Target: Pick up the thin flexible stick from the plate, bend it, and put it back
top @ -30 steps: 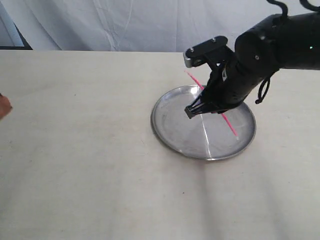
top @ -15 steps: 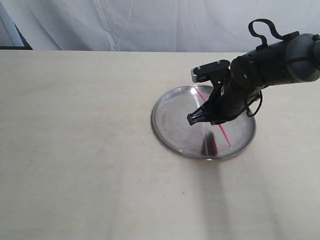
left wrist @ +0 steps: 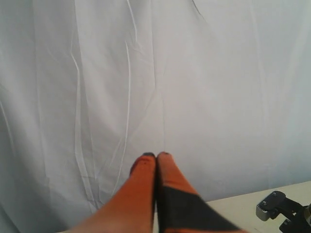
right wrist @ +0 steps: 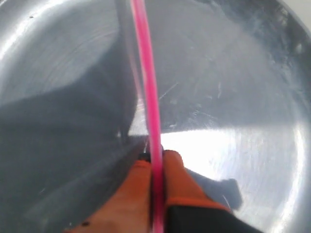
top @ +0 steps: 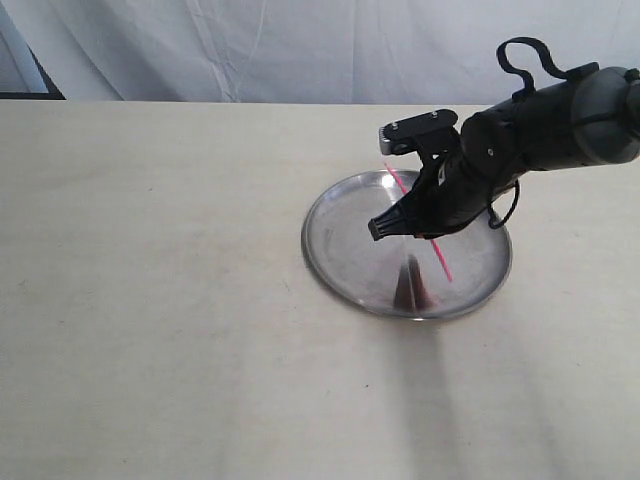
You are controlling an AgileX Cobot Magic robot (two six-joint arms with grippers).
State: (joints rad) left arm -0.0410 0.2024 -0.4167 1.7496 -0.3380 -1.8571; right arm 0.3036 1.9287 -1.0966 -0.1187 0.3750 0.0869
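Note:
The silver plate (top: 335,262) lies on the table right of the middle. The right arm (top: 520,135) reaches over it from the right. In the right wrist view my right gripper (right wrist: 155,158) is shut on the thin pink stick (right wrist: 146,73), which runs straight out between the orange fingers (right wrist: 175,167) just over the plate's shiny floor (right wrist: 233,87). In the exterior view the stick (top: 443,265) slants across the plate, and the arm hides its middle. My left gripper (left wrist: 156,155) is shut on nothing and faces a white curtain; the exterior view does not show it.
The beige table (top: 160,300) stretches wide to the left and front of the plate. A white curtain (top: 300,50) hangs behind the table's far edge. A dark reddish reflection (top: 411,285) shows on the plate floor.
The right arm has dropped and tilted over the plate, carrying the stick lower and steeper. A reddish reflection has appeared on the plate. Something at the left edge has gone.

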